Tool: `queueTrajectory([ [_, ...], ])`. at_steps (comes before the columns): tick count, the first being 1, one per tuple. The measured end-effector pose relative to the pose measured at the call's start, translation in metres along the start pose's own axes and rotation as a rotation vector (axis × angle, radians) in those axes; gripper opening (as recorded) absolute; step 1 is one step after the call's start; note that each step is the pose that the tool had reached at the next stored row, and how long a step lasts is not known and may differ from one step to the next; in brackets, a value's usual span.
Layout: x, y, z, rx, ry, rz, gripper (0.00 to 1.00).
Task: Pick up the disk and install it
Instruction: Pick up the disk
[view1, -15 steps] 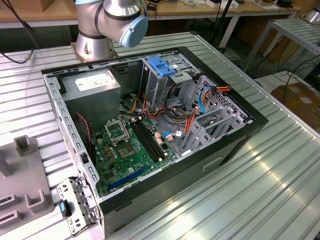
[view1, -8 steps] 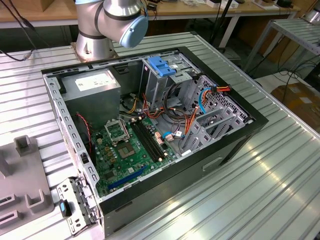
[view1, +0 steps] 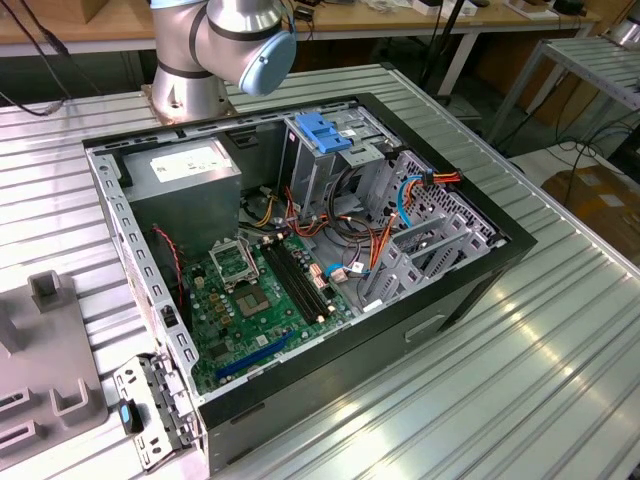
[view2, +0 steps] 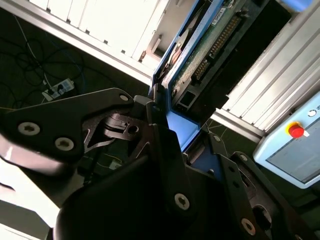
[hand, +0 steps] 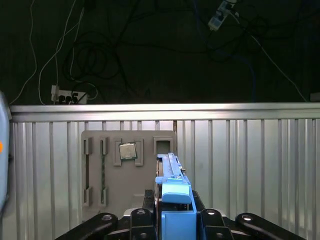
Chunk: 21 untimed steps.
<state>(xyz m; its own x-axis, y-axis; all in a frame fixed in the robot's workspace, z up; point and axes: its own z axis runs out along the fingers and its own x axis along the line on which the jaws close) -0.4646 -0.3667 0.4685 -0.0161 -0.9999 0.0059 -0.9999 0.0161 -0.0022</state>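
The disk (hand: 172, 192) is seen edge-on in the first wrist view, with blue plastic rails along its sides. My gripper (hand: 172, 222) is shut on it, one dark finger on each side. In the second wrist view the disk (view2: 210, 40) shows its green circuit-board underside and a blue rail, standing up from between the fingers (view2: 160, 125) of my gripper (view2: 175, 137). It is held in the air above the ribbed metal table (hand: 240, 165). In the exterior view the open computer case (view1: 480, 290) lies on its side, with the metal drive cage (view1: 320, 170) at its back.
A grey fixture plate (hand: 100, 170) holding a processor chip (hand: 127, 150) lies on the table below the disk. Inside the case are the power-supply box (view1: 185, 165), the motherboard (view1: 260, 290), cables and a blue latch (view1: 322, 130). The arm's base (view1: 215, 50) stands behind the case.
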Motion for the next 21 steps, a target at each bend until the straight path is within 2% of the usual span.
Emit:
queueTrajectory([
  [8,0.0001,-0.0001,-0.0153,0.0000,0.0000,0.000,0.37],
  [12,0.0002,-0.0001,-0.0273,0.0001,0.0000,0.000,0.37],
  [17,0.0002,-0.0001,-0.0375,0.0000,0.0000,0.000,0.37],
  [21,0.0002,-0.0001,-0.0382,0.0001,-0.0001,0.000,0.37],
])
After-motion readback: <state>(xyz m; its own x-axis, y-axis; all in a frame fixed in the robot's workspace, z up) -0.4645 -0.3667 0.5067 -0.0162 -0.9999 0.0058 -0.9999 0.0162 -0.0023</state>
